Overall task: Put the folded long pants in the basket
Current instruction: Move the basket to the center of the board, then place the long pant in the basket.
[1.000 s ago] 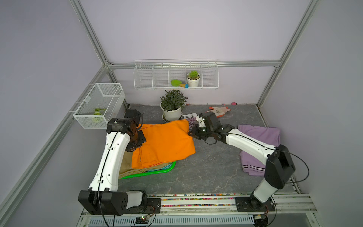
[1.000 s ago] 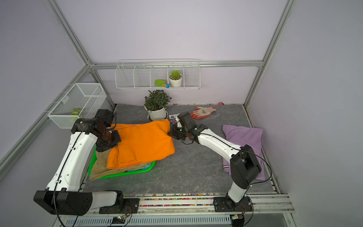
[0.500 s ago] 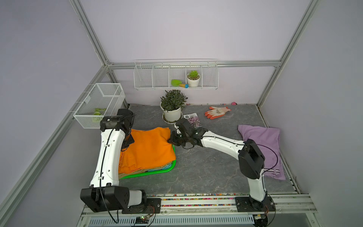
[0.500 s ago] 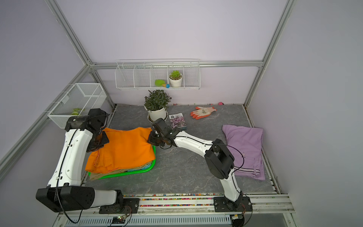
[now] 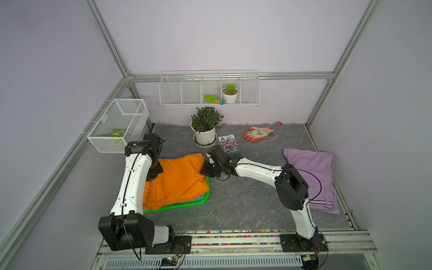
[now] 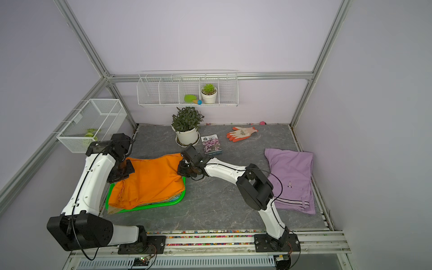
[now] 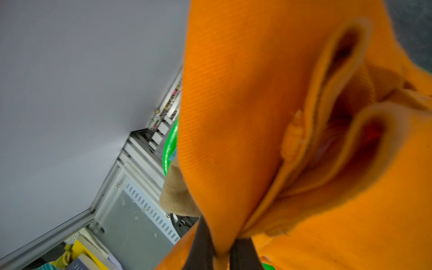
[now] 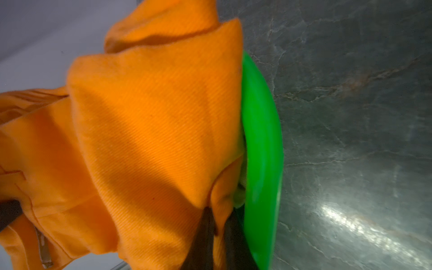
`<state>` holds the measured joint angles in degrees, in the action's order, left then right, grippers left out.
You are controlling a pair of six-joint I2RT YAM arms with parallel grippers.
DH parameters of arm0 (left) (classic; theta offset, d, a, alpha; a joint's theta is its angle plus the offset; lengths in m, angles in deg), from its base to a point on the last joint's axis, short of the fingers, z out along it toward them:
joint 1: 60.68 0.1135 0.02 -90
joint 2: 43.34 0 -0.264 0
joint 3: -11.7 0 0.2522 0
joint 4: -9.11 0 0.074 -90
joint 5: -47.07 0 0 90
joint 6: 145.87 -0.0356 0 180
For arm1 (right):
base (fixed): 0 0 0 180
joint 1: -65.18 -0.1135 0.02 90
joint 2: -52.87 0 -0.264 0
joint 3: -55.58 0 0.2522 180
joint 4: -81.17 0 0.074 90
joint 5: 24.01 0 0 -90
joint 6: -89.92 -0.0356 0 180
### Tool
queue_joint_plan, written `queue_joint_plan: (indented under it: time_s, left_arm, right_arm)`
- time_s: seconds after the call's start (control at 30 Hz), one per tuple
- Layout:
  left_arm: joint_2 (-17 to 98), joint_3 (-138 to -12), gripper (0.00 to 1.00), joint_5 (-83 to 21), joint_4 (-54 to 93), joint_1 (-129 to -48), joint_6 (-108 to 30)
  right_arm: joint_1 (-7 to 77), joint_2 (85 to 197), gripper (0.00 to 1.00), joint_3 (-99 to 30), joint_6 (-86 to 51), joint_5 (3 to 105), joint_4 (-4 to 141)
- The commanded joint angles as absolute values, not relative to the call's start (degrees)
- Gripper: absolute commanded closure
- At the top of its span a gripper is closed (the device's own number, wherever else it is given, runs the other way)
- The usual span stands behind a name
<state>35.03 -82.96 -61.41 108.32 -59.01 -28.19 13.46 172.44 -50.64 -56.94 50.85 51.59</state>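
Both arms have swung the orange pants [image 5: 177,180] leftward, and they now lie over the basket [image 5: 182,204] at the table's [image 5: 245,201] left edge. The left gripper [image 7: 222,254] and right gripper [image 8: 217,245] stay clamped on their rear corners. 1 lilac pair [image 5: 311,177] waits at the right edge.

Basket [image 5: 177,205]: only green rim shows; walls and base buried under orange pants [image 5: 177,180] and left arm [image 5: 133,182]. Khaki pants [image 7: 178,198]: one corner pokes out, rest covered. Left gripper [image 7: 222,247], right gripper [image 8: 218,224]: dark fingers cut off by wrist views' edge, blurred, pinched into orange folds; in both top views tips hidden under wrists. Lilac pants [image 5: 313,168]: one side masked by right arm [image 5: 291,187]. Seed packet [image 5: 229,145]: print too small to read. Green item [image 5: 115,136] in wire basket [image 5: 131,109]: indistinct behind mesh.
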Motion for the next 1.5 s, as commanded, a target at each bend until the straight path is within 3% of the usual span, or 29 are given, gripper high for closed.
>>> queue_joint_plan:
  time_s: [0.0, 0.17, 0.4, 0.87, 1.1, 1.47]
  left_arm:
    - [32.0, -80.8, 1.0, -46.2, 101.9, -59.0, -30.3]
    - [29.7, -71.5, 1.0, -25.4, 93.0, -59.9, -29.2]
    - [28.4, -67.5, 1.0, -13.1, 84.1, -66.8, -24.2]
    - [27.7, -77.7, 1.0, -17.9, 97.2, -66.3, -27.6]
    - [29.1, -73.3, 1.0, -16.7, 97.3, -60.9, -30.2]
    - [30.9, -63.6, 1.0, -16.0, 91.2, -60.8, -30.9]
  right_arm:
    - [17.0, 167.9, 1.0, -43.1, -49.7, 53.1, 41.5]
    - [24.3, 159.9, 1.0, -33.9, -44.3, 51.8, 40.1]
    - [28.4, 151.4, 1.0, -34.7, -36.5, 50.9, 31.4]
    - [28.2, 147.4, 1.0, -44.2, -36.0, 49.2, 21.2]
    - [28.3, 147.6, 1.0, -42.6, -37.8, 49.3, 20.8]
    - [28.3, 150.7, 1.0, -39.9, -36.1, 49.7, 21.6]
